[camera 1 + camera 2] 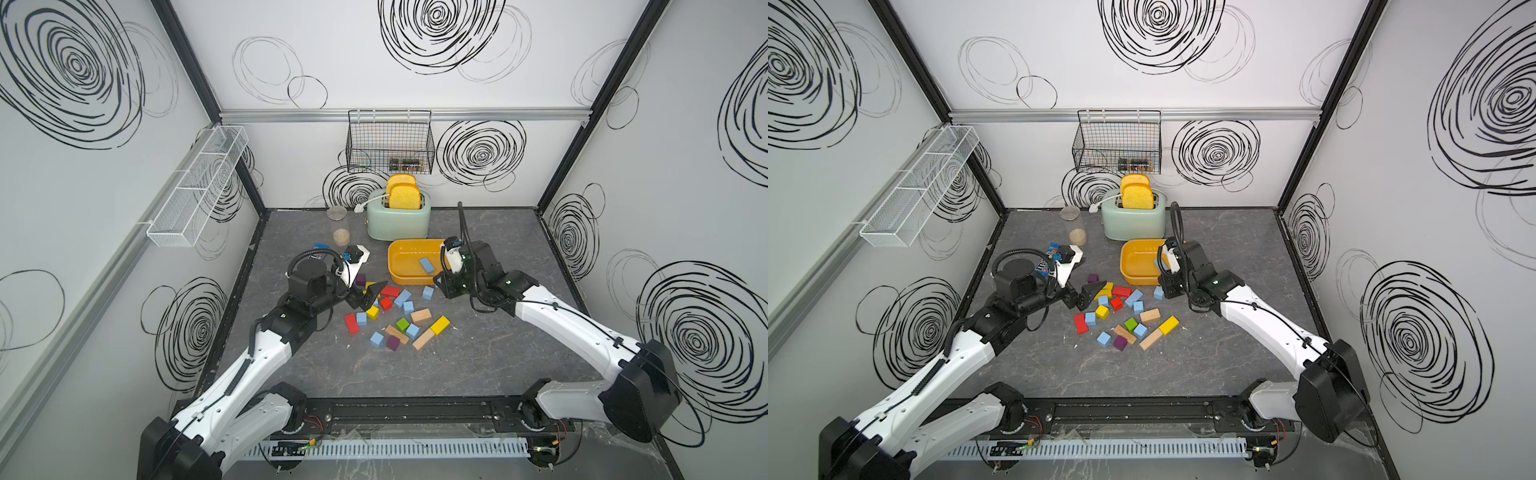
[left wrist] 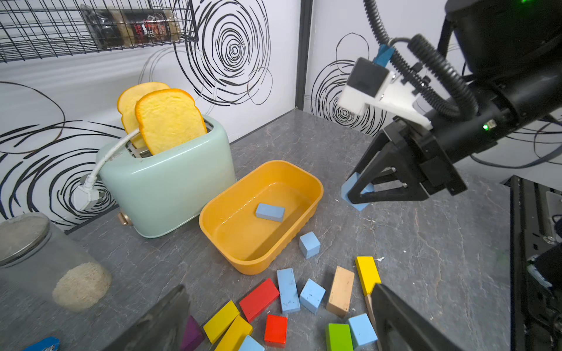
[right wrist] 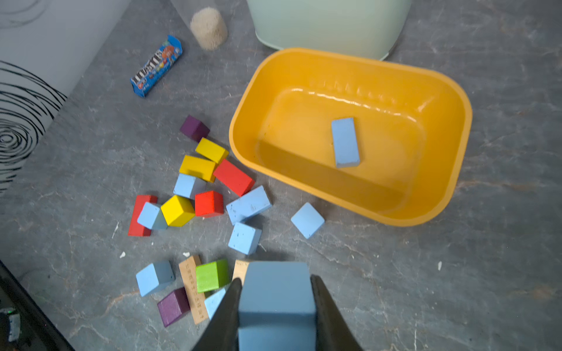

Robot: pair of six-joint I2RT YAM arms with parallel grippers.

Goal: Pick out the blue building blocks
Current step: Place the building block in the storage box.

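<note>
- The right end effector (image 2: 355,194) is clamped on one light-blue cube (image 3: 275,291). It hangs clear of the desk (image 3: 425,273), near the front corner of the yellow tub (image 3: 450,121). The tub sits toward the desk's back edge, just in front of the mint toaster (image 1: 399,224).
- The step in hand looks like carry-and-drop. Bring the cube over the tub's floor, not its rim, before letting go. A release above the wall would likely send it back onto the desk.
- One blue oblong brick (image 3: 345,142) lies flat inside the tub. Aim for the bare floor beside it, so the cube does not strike it and skip.
- Come down a little before opening, since a hard cube dropped from height may hop out.
- The other blue building blocks (image 3: 244,238) lie mixed with red, yellow, green, purple and plain-wood ones around the desk's middle.
- The left end effector (image 1: 365,296) is spread wide and empty, low over the side of the pile nearer the desk's left edge. It is best kept out of the right arm's path.
</note>
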